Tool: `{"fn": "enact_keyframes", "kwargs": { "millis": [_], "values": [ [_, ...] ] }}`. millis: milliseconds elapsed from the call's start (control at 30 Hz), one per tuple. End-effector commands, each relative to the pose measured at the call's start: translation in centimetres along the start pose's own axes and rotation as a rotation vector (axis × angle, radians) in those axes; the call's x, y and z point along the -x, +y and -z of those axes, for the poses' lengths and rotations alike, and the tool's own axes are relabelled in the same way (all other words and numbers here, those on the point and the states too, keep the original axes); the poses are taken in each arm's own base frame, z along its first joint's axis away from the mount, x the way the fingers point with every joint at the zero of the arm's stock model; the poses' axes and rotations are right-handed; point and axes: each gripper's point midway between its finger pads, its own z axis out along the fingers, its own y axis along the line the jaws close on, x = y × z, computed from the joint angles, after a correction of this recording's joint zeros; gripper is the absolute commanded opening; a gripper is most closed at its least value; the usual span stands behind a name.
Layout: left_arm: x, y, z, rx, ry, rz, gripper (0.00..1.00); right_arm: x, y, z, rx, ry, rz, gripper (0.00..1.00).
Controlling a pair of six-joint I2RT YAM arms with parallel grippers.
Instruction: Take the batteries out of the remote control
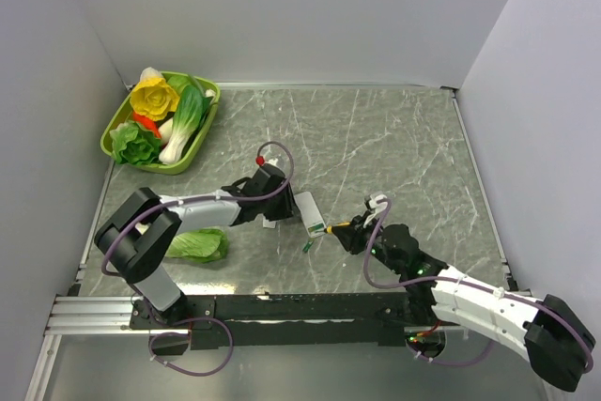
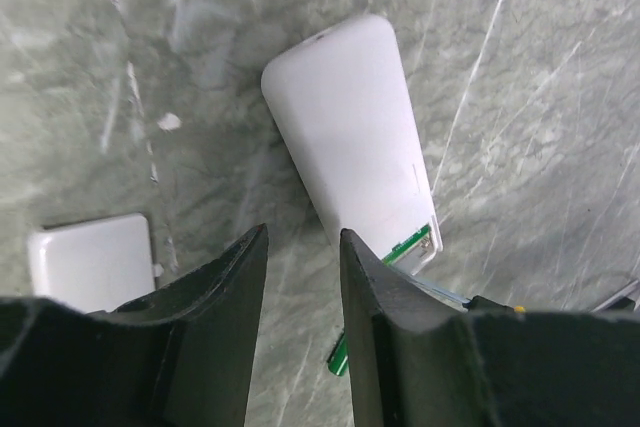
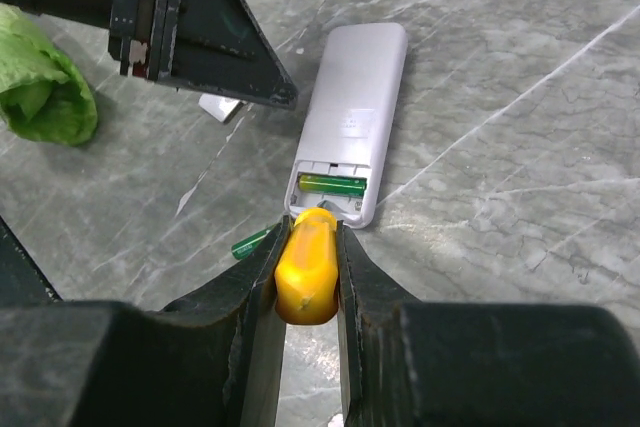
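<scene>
The remote control [image 1: 310, 213] lies flat near the middle of the worktop [image 1: 394, 138], back side up, with its battery bay uncovered at the near end. Closest to you, a green leafy vegetable [image 1: 197, 244] lies at the left, beside the left arm. On the right, your right fingers [image 3: 310, 232] are clamped on the yellow handle of a screwdriver [image 3: 305, 267]. It points at the open bay, but from the wrist view the handle hides its tip. One battery [image 3: 255, 242] lies loose on the worktop just beside the remote's near end, on the left. The other battery [image 3: 332, 185] sits crosswise inside the bay. Your left fingers [image 2: 303, 237] stand a narrow gap apart and hold nothing. They hang over bare worktop just left of the remote, and you cannot tell whether they touch it. A small white cover piece [image 2: 90, 262] lies on the worktop just to their left. Far back in the left corner, a green basket [image 1: 208, 112] holds toy vegetables.
</scene>
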Motion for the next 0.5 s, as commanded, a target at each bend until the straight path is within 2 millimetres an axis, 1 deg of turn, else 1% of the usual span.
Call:
{"fn": "enact_keyframes", "kwargs": {
  "millis": [0,33,67,133,167,233,267,333,367,433,467],
  "values": [
    [2.4,-1.4,1.0,-0.027,-0.048,-0.020,0.40,0.7,-0.3,-0.1,-0.034,-0.047,0.024,0.00],
    [2.6,-1.4,1.3,-0.021,-0.052,-0.025,0.40,0.6,-0.2,-0.2,-0.032,-0.040,0.034,0.00],
    [3.3,-1.8,1.6,-0.029,-0.070,-0.027,0.40,0.7,-0.2,-0.2,-0.039,-0.044,0.038,0.00],
    [4.1,-2.3,2.1,-0.046,-0.090,-0.044,0.39,0.7,-0.3,-0.2,-0.051,-0.037,0.043,0.00],
    [4.7,-3.2,2.6,-0.081,-0.110,-0.053,0.39,1.0,-0.2,-0.3,-0.053,-0.043,0.044,0.00],
    [5.2,-4.1,2.9,-0.124,-0.123,-0.085,0.39,1.1,-0.2,-0.3,-0.058,-0.040,0.052,0.00],
    [5.6,-4.9,2.8,-0.155,-0.135,-0.093,0.39,1.3,0.1,-0.3,-0.056,-0.045,0.056,0.00],
    [5.5,-5.6,2.6,-0.188,-0.123,-0.111,0.38,1.4,0.0,-0.2,-0.066,-0.051,0.057,0.00],
    [5.3,-5.5,2.0,-0.188,-0.109,-0.112,0.38,1.4,0.0,-0.2,-0.069,-0.048,0.058,0.00],
    [5.1,-6.0,1.5,-0.212,-0.095,-0.114,0.37,1.4,0.1,-0.2,-0.074,-0.050,0.070,0.00],
    [4.7,-5.6,0.7,-0.204,-0.077,-0.113,0.37,1.4,0.0,-0.2,-0.077,-0.050,0.073,0.00]
  ]
}}
